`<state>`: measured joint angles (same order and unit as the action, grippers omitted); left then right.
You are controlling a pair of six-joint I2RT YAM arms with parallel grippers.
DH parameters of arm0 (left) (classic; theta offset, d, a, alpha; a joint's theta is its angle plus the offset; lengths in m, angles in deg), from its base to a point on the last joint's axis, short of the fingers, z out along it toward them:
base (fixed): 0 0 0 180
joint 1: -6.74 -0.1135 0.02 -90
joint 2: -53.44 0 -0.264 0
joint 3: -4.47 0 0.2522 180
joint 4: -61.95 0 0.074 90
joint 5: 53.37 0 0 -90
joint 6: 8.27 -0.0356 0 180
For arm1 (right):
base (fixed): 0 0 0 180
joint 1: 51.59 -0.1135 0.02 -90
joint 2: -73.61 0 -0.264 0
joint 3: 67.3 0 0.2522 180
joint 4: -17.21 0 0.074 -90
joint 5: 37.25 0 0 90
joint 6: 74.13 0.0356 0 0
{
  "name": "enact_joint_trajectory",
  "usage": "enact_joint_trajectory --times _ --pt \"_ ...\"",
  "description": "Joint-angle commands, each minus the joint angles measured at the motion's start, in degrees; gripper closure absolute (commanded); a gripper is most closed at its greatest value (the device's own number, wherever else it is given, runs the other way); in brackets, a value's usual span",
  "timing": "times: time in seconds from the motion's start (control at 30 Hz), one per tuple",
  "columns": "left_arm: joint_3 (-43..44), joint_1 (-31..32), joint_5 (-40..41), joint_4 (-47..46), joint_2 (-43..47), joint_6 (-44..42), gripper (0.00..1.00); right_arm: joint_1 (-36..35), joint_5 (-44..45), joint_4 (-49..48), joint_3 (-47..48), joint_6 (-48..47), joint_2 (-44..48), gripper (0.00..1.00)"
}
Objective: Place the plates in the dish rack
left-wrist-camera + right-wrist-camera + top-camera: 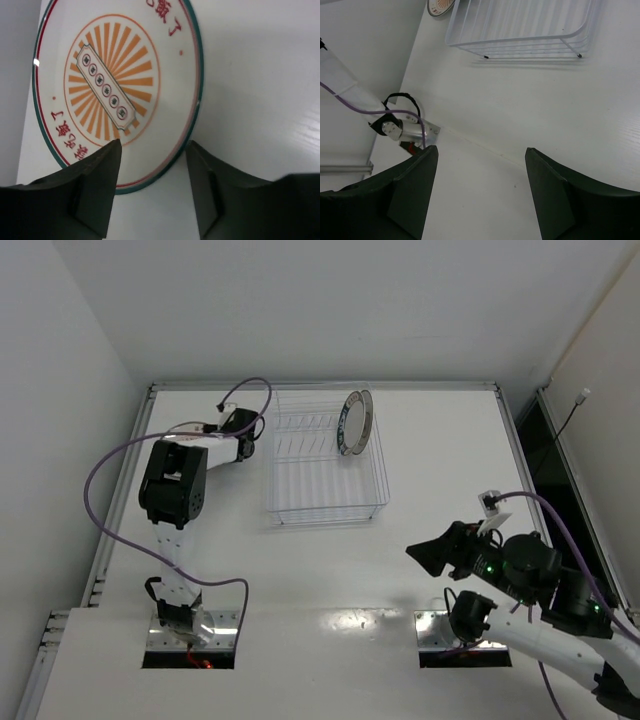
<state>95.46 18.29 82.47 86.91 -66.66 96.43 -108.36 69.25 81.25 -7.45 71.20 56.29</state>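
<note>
The sunburst plate point(117, 90), orange rays inside a red and teal rim, rests on the table point(260, 100) directly ahead of the left gripper point(152, 150). Its near edge sits between the spread fingers, which grip nothing. The dish rack point(325, 465) stands just beside that gripper, and a teal-rimmed plate point(355, 422) stands upright in the rack's far corner. The right gripper point(481, 155) hangs empty with its fingers apart, the rack ahead of it and well apart.
</note>
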Motion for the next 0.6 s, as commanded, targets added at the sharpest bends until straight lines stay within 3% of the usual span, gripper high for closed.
enact_joint_trajectory --times 0.0,0.03,0.07,0.13,0.33,0.57 --pt "-1.11 -0.30 -3.39 3.57 -3.13 -3.70 0.52 0.26 1.17 2.89 0.85 1.97 2.64 0.32" --pt "-1.64 -0.30 -3.39 2.17 -2.43 -4.23 0.63 0.26 1.96 2.89 0.85 1.97 3.17 0.32" --pt "-1.65 -0.30 -4.26 2.16 -2.43 -4.76 0.85 0.26 2.49 3.76 1.46 2.58 3.69 0.32" --pt "-1.65 -0.30 -4.98 2.68 -2.43 -4.77 0.98 0.79 2.49 4.47 1.99 2.59 4.83 0.32" --pt "-4.63 1.46 -3.06 3.39 -1.72 -1.26 1.00 3.59 2.49 7.81 5.33 2.07 4.84 0.32" --pt "-11.57 4.71 -1.71 0.49 13.20 7.71 1.00 8.34 -0.84 9.74 7.08 1.53 5.98 0.32"
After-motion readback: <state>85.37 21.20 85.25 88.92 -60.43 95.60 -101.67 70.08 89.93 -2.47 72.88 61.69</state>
